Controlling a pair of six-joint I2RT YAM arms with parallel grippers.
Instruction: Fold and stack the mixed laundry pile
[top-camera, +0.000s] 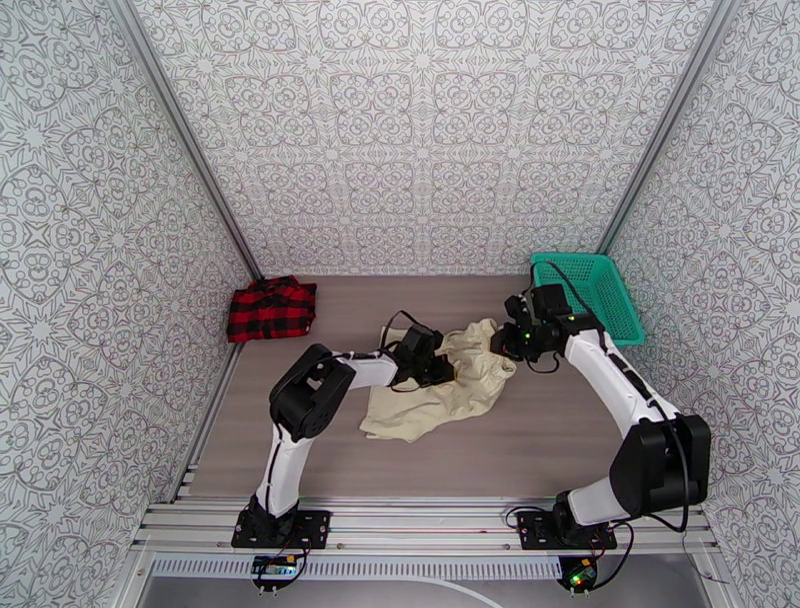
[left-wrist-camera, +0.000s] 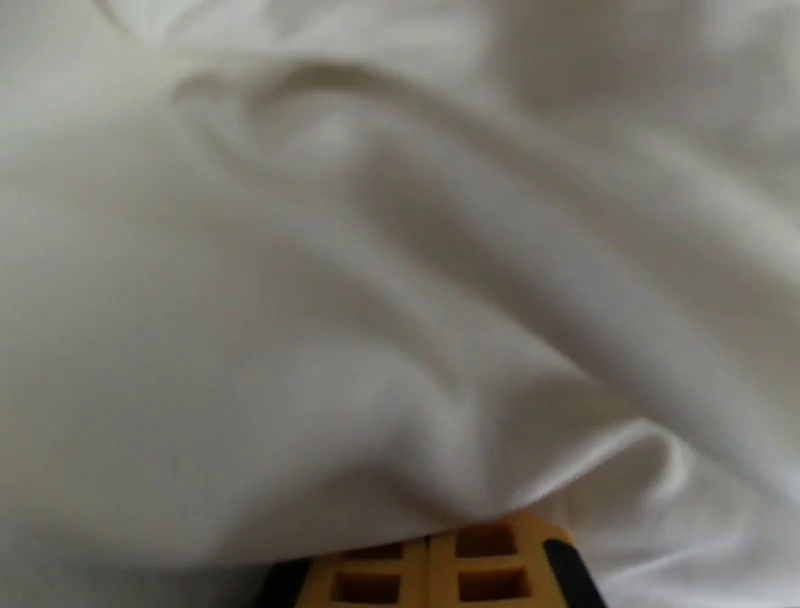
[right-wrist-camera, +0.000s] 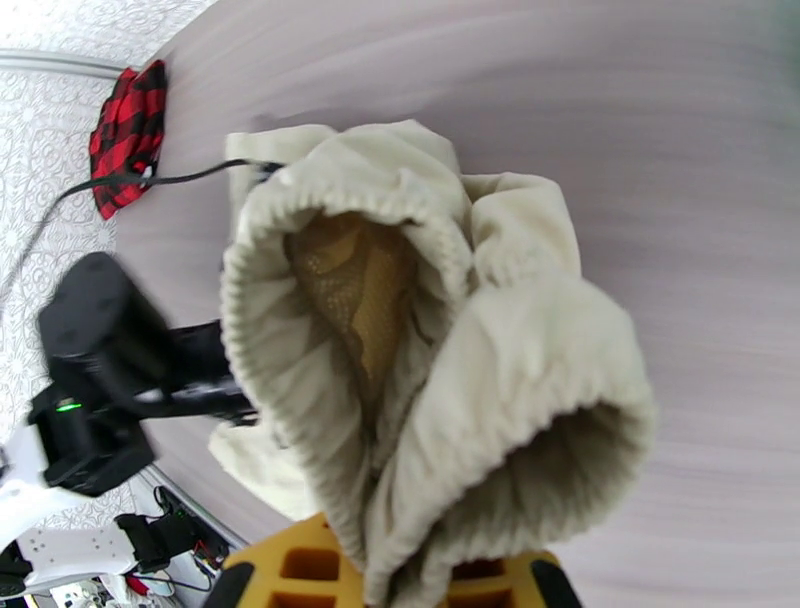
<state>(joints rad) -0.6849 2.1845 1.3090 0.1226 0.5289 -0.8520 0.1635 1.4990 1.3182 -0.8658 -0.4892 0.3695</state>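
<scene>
Holding cream cloth (top-camera: 445, 395) at frame centre: right gripper (right-wrist-camera: 400, 575) clamped on ribbed hem, left gripper (left-wrist-camera: 430, 565) fingers near-together under fabric, hold impossible to tell; likely to slip or bunch if pulled unevenly; flannel shirt (top-camera: 270, 308) folded, upper left.

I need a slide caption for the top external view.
Left end effector and right end effector hold the cream garment; flannel shirt back left, basket back right.

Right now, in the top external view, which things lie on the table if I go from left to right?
checked shirt → cream cloth → teal basket
</scene>
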